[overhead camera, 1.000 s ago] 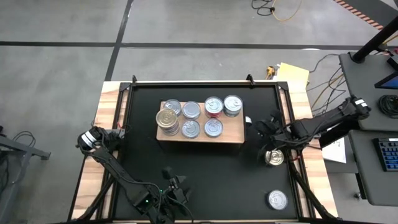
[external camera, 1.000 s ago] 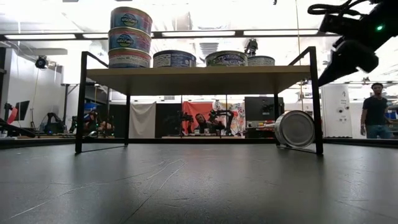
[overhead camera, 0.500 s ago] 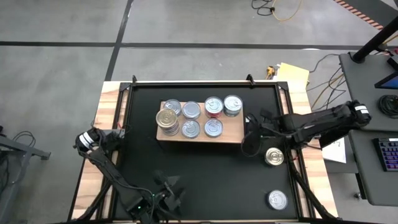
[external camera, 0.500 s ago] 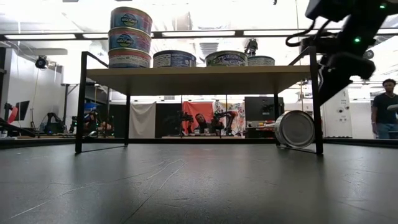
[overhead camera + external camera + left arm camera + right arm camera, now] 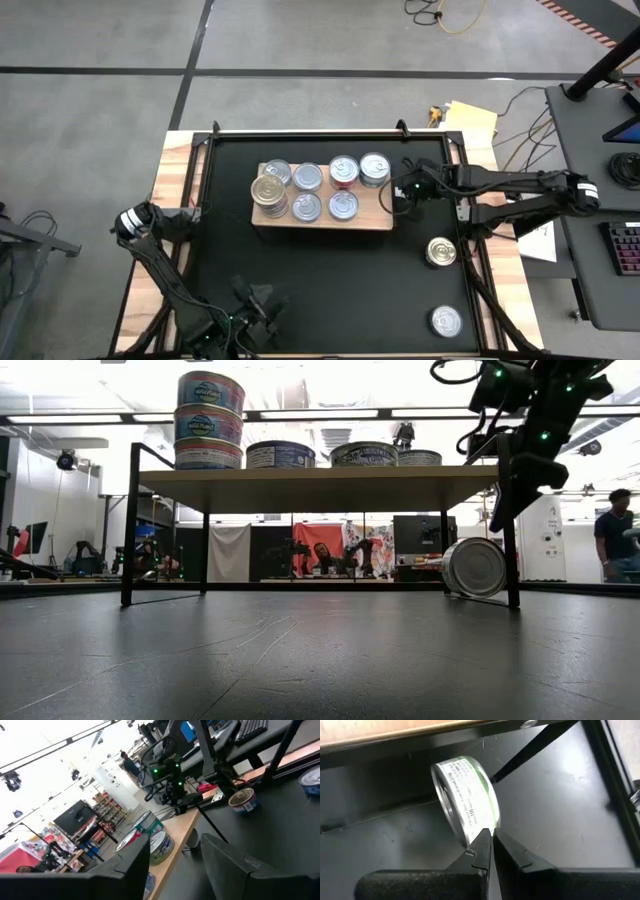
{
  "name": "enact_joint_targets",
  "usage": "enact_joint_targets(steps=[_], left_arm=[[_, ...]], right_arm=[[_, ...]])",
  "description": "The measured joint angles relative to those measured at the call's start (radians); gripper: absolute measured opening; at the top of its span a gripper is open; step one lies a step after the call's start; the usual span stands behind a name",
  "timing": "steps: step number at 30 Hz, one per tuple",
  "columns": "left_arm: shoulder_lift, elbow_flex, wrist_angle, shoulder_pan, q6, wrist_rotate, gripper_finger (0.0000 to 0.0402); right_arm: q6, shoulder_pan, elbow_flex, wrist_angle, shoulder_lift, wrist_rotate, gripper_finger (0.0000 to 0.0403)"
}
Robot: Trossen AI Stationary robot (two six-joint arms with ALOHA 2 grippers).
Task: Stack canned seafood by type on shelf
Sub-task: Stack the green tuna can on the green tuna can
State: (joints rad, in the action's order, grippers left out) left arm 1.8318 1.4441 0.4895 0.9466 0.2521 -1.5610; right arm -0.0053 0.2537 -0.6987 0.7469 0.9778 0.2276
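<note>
The light-wood shelf (image 5: 368, 216) stands mid-table and bears several tins of canned seafood, with a stack of three (image 5: 208, 420) at its left end. One tin (image 5: 465, 795) stands on its curved side on the black mat by the shelf's right legs (image 5: 474, 567). My right gripper (image 5: 490, 836) is shut and slants down, its tips just above that tin (image 5: 498, 520); the low view shows a small gap between them. My left gripper (image 5: 258, 303) hangs open and empty near the table's near edge (image 5: 175, 847).
Two more tins lie flat on the mat at the right: a gold-lidded one (image 5: 441, 251) and a silver-lidded one (image 5: 446, 321) near the front corner. The shelf's thin black legs (image 5: 512, 520) stand close beside my right gripper. A person (image 5: 612, 535) stands in the room beyond.
My right gripper, still shut, has swung from above the gold-lidded tin toward the table's far edge and the shelf's right end, turning as it went. My left gripper has shifted a little toward the table's left edge and rolled.
</note>
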Motion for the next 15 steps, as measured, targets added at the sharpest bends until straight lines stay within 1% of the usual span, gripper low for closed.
enact_joint_targets(steps=[6, 9, 12, 15], left_arm=[[-0.003, 0.0, 0.026, 0.004, 0.0, 0.007, 0.0162], [-0.003, 0.0, 0.031, 0.003, 0.0, 0.007, 0.0162], [-0.003, 0.0, 0.031, 0.004, 0.003, 0.007, 0.0162], [-0.003, 0.0, 0.035, 0.004, 0.003, 0.007, 0.0162]], right_arm=[[-0.082, 0.004, 0.0, -0.005, -0.001, 0.009, 0.0013], [-0.109, 0.011, 0.0, -0.005, 0.0, -0.06, 0.0013], [-0.129, 0.026, 0.0, -0.004, 0.002, -0.084, 0.0015], [-0.148, 0.045, 0.0, -0.003, 0.007, -0.133, 0.0034]])
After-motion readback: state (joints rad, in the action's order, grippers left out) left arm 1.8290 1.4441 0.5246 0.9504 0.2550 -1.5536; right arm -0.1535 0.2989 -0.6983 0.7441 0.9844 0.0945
